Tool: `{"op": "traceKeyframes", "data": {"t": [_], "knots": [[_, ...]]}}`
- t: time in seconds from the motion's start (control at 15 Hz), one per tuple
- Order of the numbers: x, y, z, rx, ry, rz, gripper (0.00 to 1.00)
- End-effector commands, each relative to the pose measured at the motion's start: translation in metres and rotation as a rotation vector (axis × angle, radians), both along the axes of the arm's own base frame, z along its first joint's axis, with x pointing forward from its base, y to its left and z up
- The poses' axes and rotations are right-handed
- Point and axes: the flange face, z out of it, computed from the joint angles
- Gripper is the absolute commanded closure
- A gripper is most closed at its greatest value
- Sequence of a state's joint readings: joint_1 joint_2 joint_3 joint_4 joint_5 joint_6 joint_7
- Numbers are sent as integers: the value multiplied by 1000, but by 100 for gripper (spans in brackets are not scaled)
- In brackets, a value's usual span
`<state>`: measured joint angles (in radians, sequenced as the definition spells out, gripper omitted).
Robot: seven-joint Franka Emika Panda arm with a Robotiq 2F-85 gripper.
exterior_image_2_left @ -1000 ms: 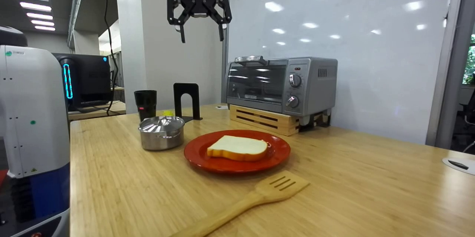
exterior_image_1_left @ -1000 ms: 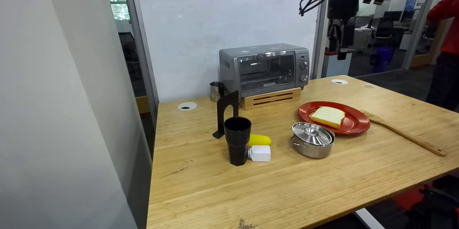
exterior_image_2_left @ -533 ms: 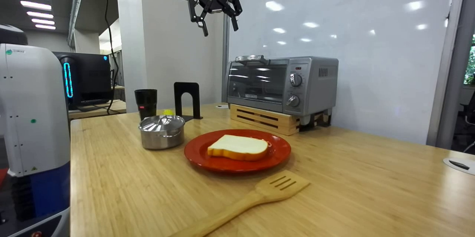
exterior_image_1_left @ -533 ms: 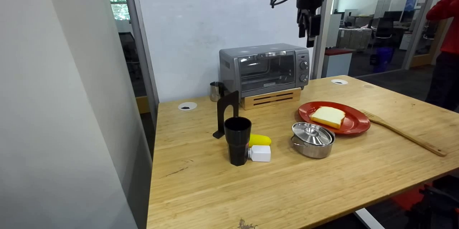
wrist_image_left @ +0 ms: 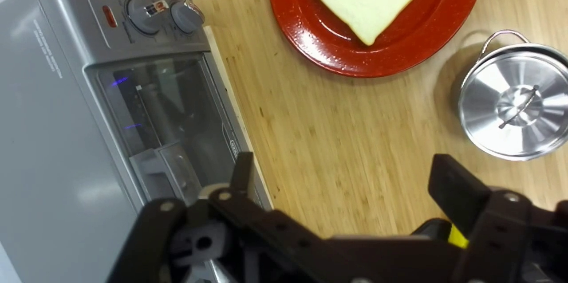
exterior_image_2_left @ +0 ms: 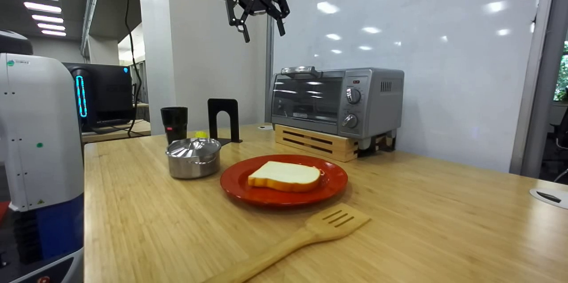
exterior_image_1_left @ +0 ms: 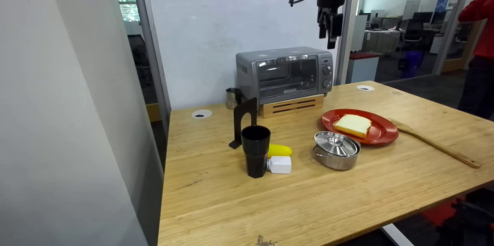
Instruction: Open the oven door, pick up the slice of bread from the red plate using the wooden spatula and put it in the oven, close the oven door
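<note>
The silver-grey oven (exterior_image_1_left: 293, 51) stands at the back of the table. Its dark glass oven door (exterior_image_2_left: 306, 101) is shut, with the handle (exterior_image_2_left: 299, 72) along the top edge. My gripper (exterior_image_2_left: 264, 36) is open and empty, high above and in front of the oven, slightly tilted in that exterior view. In the wrist view its fingers (wrist_image_left: 242, 174) are wide apart, and one overlaps the oven front in the picture. The slice of bread (exterior_image_1_left: 353, 124) lies flat on the red plate (exterior_image_2_left: 235, 185). The wooden spatula (exterior_image_2_left: 306, 234) lies on the table beside the plate, out of the wrist view.
A lidded metal pot (exterior_image_1_left: 339, 159) stands beside the plate. A black cup (exterior_image_1_left: 255, 153), a yellow object (exterior_image_1_left: 279, 150), a white block (exterior_image_1_left: 280, 165) and a black bookend (exterior_image_1_left: 236, 128) stand close together. A metal pitcher (exterior_image_1_left: 230, 100) is beside the oven. A wooden stand (exterior_image_1_left: 293, 106) supports the oven.
My gripper has moved toward the oven and up, tilting a little, mostly in the first half second. It has stayed open. The oven door, bread, plate and spatula have not moved.
</note>
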<state>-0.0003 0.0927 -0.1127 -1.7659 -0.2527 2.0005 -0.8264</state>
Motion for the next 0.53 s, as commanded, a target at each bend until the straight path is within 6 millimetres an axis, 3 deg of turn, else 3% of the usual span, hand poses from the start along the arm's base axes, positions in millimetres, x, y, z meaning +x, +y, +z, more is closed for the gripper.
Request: {"op": "traceKeyframes", "data": {"t": [0.0, 0.27, 0.47], "knots": [[8, -4, 1, -2, -30, 90, 0], [16, -12, 1, -20, -40, 181, 0], [26, -30, -10, -30, -55, 215, 0]]}}
